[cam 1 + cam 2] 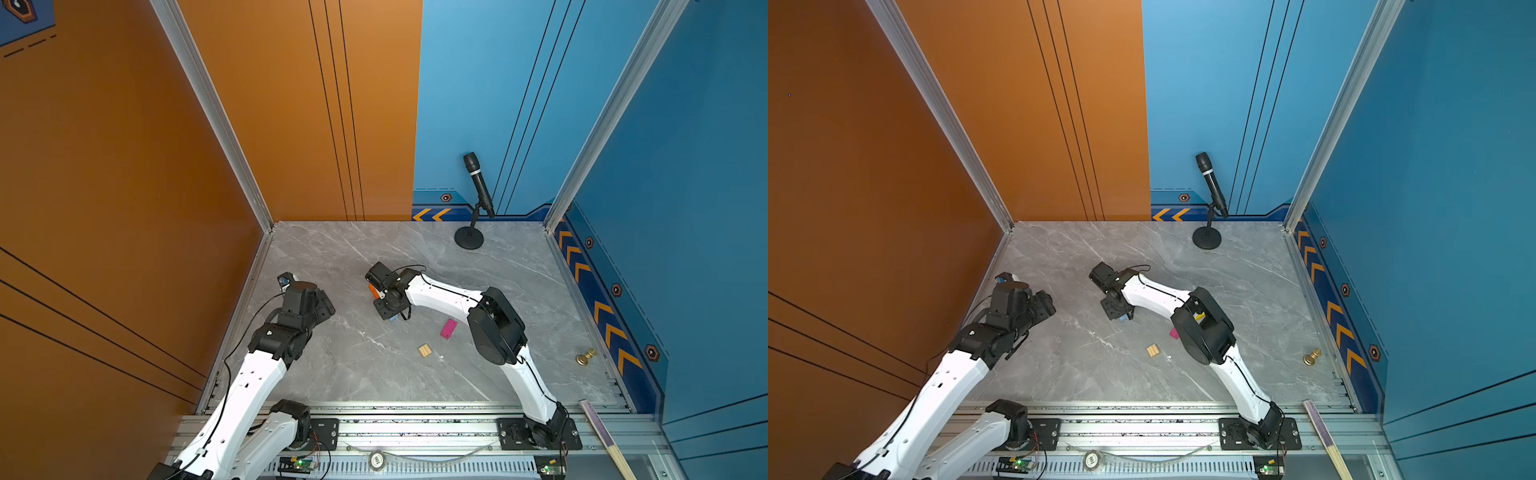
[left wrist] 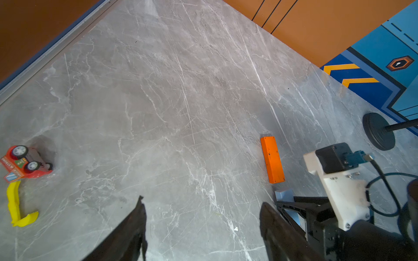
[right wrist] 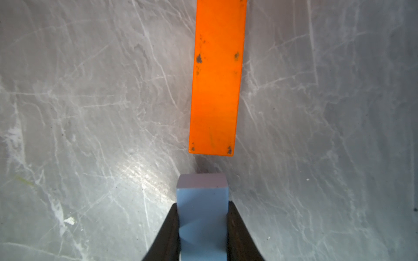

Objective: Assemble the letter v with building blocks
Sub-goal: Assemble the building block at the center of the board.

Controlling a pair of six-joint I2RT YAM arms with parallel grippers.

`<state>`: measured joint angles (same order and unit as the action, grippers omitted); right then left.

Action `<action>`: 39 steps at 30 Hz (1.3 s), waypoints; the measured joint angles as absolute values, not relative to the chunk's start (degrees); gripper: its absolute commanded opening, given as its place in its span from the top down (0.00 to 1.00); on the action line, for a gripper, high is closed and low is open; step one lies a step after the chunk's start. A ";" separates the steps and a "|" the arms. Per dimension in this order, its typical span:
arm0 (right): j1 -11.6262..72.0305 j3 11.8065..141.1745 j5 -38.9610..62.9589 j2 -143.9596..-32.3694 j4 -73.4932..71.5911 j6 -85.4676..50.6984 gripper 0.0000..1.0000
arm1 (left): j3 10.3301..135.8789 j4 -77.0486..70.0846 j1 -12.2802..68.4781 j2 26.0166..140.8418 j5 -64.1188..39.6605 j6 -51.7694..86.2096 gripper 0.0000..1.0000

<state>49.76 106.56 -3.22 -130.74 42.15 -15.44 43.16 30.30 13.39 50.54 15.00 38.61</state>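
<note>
My right gripper (image 3: pixel 203 210) is shut on the light blue block (image 3: pixel 202 196) and holds it low over the marble table (image 1: pixel 478 291). The long orange block (image 3: pixel 216 76) lies flat just beyond the blue block's end, roughly in line with it, with a small gap between them. In a top view the orange block (image 1: pixel 376 292) peeks out from under the right wrist. The magenta-pink block (image 1: pixel 448 328) and the small wood block (image 1: pixel 424 350) lie loose nearer the front. My left gripper (image 2: pixel 201 217) hangs open and empty to the left of the orange block (image 2: pixel 272 159). No V shape shows.
A red toy car (image 2: pixel 24 162) with a yellow piece (image 2: pixel 15 203) sits near the left wall. A microphone on a round stand (image 1: pixel 468 239) is at the back right. A brass knob (image 1: pixel 586 356) lies by the right wall. A folded fan (image 1: pixel 606 440) rests on the front rail.
</note>
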 measured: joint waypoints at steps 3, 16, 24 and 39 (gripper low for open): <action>49.76 106.56 -3.22 -131.22 42.92 -15.46 0.71 | 43.13 30.13 13.39 50.54 14.98 38.63 0.21; 49.76 108.40 -3.25 -132.79 44.29 -15.49 0.66 | 43.00 29.87 13.39 50.59 14.83 38.85 0.21; 49.69 110.02 -3.25 -133.80 44.45 -15.90 0.64 | 42.28 29.74 13.39 50.57 14.83 38.85 0.21; 49.43 111.24 -3.27 -134.54 44.51 -16.53 0.68 | 42.11 29.74 13.39 50.59 14.83 39.03 0.21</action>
<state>49.43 111.24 -3.27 -134.54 44.51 -16.53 42.11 29.74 13.39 50.59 14.83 39.03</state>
